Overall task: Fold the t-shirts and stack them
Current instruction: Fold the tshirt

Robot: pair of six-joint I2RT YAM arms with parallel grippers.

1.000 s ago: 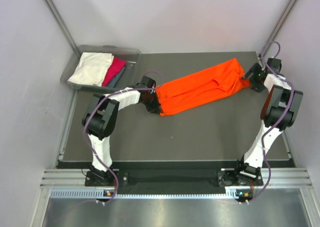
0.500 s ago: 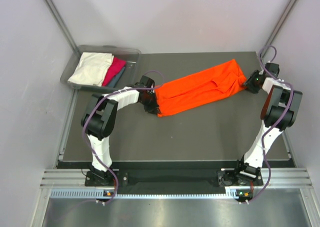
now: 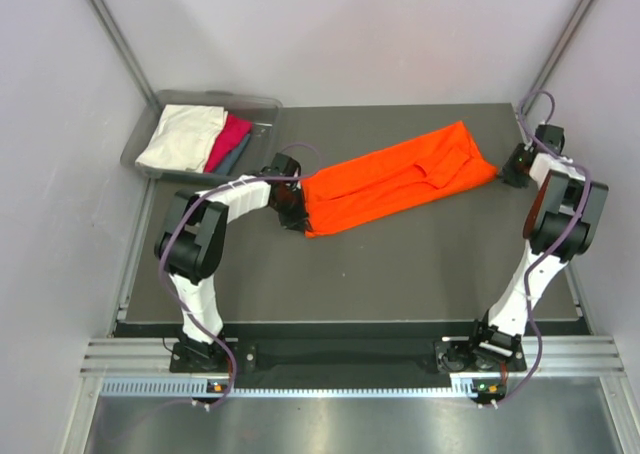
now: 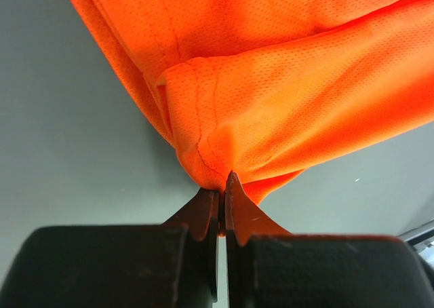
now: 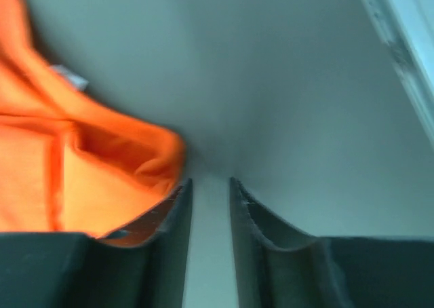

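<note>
The bright orange t-shirt (image 3: 400,179) lies as a long folded band slanting across the dark table. My left gripper (image 3: 297,209) is shut on its lower left corner; in the left wrist view the cloth (image 4: 285,84) bunches into the pinched tips of the gripper (image 4: 222,186). My right gripper (image 3: 512,168) sits just past the shirt's right end. In the right wrist view its jaws (image 5: 210,180) stand narrowly apart with only bare table between them, and the orange cloth (image 5: 81,165) lies beside the left finger. Cream-white (image 3: 180,137), magenta-pink (image 3: 228,139) and teal-grey (image 3: 236,158) t-shirts lie folded in the bin.
The grey plastic bin (image 3: 262,104) stands off the table's back left corner. Metal frame posts rise at the back left (image 3: 115,34) and back right (image 3: 570,29). The table's right edge (image 3: 578,284) runs close beside the right arm.
The left gripper has dragged the orange shirt leftward. The right jaws have narrowed, and the shirt's right end now lies beside them rather than between them.
</note>
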